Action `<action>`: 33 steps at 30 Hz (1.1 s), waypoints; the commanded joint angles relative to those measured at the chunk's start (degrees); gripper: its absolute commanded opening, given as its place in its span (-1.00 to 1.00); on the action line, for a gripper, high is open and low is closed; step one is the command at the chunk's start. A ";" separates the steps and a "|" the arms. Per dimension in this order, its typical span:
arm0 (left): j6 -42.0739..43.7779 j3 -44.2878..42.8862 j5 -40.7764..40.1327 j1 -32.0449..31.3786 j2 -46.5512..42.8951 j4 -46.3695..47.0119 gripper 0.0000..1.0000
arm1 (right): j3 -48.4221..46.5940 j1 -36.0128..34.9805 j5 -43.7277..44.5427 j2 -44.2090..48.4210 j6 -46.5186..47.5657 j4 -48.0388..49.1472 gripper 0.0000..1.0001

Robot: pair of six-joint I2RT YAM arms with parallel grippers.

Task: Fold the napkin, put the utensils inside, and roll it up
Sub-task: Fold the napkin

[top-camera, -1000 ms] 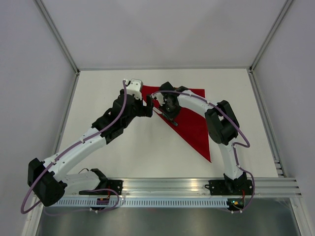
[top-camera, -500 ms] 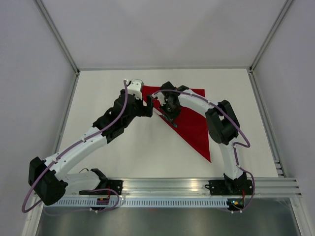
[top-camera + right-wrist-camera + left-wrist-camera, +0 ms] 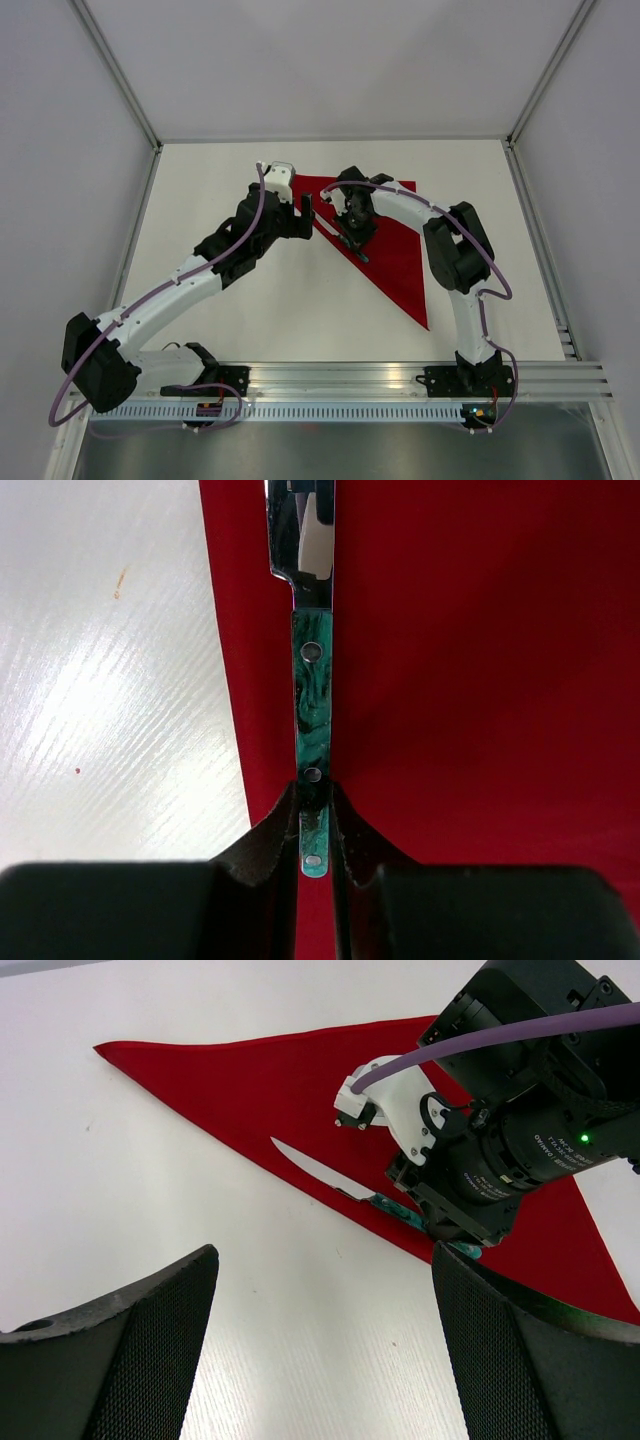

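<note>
The red napkin point(image 3: 395, 260) lies folded into a triangle on the table, its long fold running from upper left to lower right. My right gripper point(image 3: 352, 222) is shut on the teal handle of the knife point(image 3: 312, 710). It holds the knife along the napkin point(image 3: 480, 680), just inside the fold edge. The silver blade point(image 3: 305, 1165) points away up the fold. My left gripper point(image 3: 325, 1255) is open and empty over bare table beside the fold, close to the right gripper point(image 3: 452, 1232). I cannot tell whether the knife rests on the cloth.
The white table point(image 3: 250, 300) is walled by grey panels at the back and sides. A metal rail point(image 3: 350, 380) with both arm bases runs along the near edge. The two wrists are close together near the napkin's top left corner point(image 3: 300, 182).
Both grippers have shifted slightly to the right. The knife has moved with the right gripper and stays along the fold edge. The napkin has not moved.
</note>
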State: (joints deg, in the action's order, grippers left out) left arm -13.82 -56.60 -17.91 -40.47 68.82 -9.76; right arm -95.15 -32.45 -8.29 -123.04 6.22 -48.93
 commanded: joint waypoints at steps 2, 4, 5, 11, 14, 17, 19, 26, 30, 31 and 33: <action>-2.08 -2.29 0.51 0.30 0.26 1.15 0.81 | -0.03 -0.07 0.03 3.51 -1.21 -1.61 -0.85; -2.08 -2.20 0.51 0.30 0.35 1.15 0.81 | -0.56 -0.16 -0.23 3.25 -1.30 -1.79 -0.85; -2.00 -2.20 0.51 0.30 0.35 1.23 0.81 | -0.65 -0.16 -0.40 3.07 -1.30 -1.79 -0.86; -1.91 -2.20 0.42 0.30 0.44 1.15 0.81 | -0.91 -0.25 -1.37 2.81 -1.56 -2.14 -0.85; -1.91 -2.38 0.60 0.30 0.44 1.15 0.81 | -0.74 -0.16 -1.64 2.63 -2.00 -2.05 -0.85; -1.91 -2.38 0.68 0.30 0.62 1.15 0.81 | -0.82 -0.25 -1.99 2.55 -2.26 -2.05 -0.85; -1.82 -2.38 0.69 0.30 0.70 1.15 0.81 | -0.82 -0.16 -2.16 2.55 -2.26 -2.05 -0.84; -1.73 -2.55 0.95 0.30 1.23 1.15 0.81 | -0.91 -0.07 -2.96 3.51 -2.00 -2.49 -0.47; -1.47 -2.81 1.65 0.30 1.50 1.41 0.82 | -1.44 0.10 -3.57 4.65 -1.74 -3.10 -0.25; -1.38 -2.82 2.00 0.39 1.41 1.50 0.83 | -2.13 0.28 -3.74 4.83 -1.74 -3.54 -0.22; -0.77 -2.64 3.32 0.30 1.41 2.20 0.84 | -3.97 0.89 -4.71 5.53 -1.47 -4.77 -0.12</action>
State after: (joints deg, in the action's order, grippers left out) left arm -13.91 -56.73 -17.12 -40.47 70.06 -9.72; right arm -95.48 -32.23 -12.27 -121.84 5.65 -51.18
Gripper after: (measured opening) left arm 0.915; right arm 0.428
